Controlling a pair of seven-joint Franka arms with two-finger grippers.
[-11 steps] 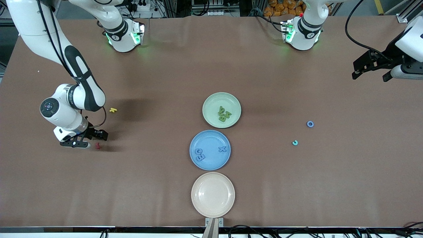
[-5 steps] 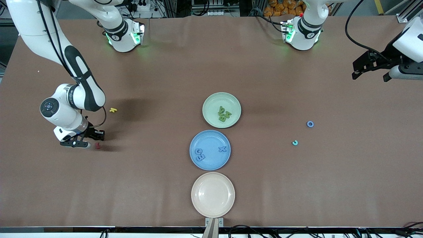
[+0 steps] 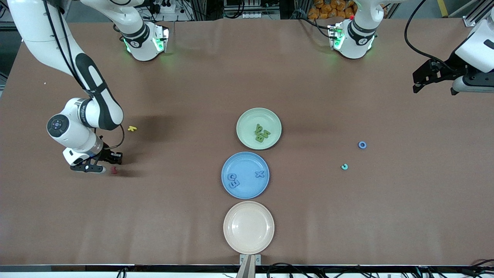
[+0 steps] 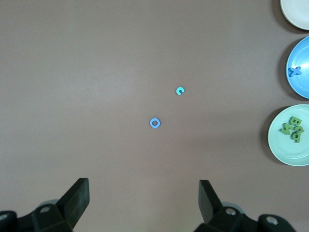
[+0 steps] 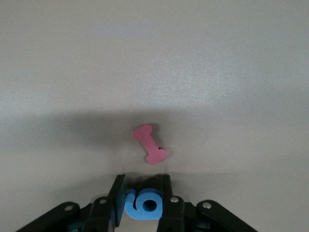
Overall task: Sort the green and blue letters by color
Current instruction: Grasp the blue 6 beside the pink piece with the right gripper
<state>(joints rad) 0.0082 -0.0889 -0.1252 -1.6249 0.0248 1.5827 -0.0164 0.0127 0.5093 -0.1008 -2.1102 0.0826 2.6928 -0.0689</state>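
Note:
My right gripper (image 3: 117, 157) is low at the table near the right arm's end, shut on a blue digit 6 (image 5: 145, 205), right beside the dark red piece (image 5: 150, 144). Green letters (image 3: 262, 133) lie in the green plate (image 3: 247, 116). Blue letters, an X (image 3: 260, 174) and two others (image 3: 233, 180), lie in the blue plate (image 3: 247, 191). A blue ring letter (image 3: 362, 144) and a teal C (image 3: 344, 166) lie loose toward the left arm's end. My left gripper (image 3: 432, 87) is open and empty, high over that end; its wrist view shows the ring (image 4: 154, 123) and the C (image 4: 180, 90).
An empty beige plate (image 3: 249, 227) sits nearest the front camera, in line with the blue and green plates. A small yellow letter (image 3: 132, 128) lies near the right arm's elbow. The dark red piece also shows in the front view (image 3: 114, 170).
My right gripper's fingers have drawn together on the blue 6 beside the dark red piece. The left gripper has drifted slightly toward the table's end.

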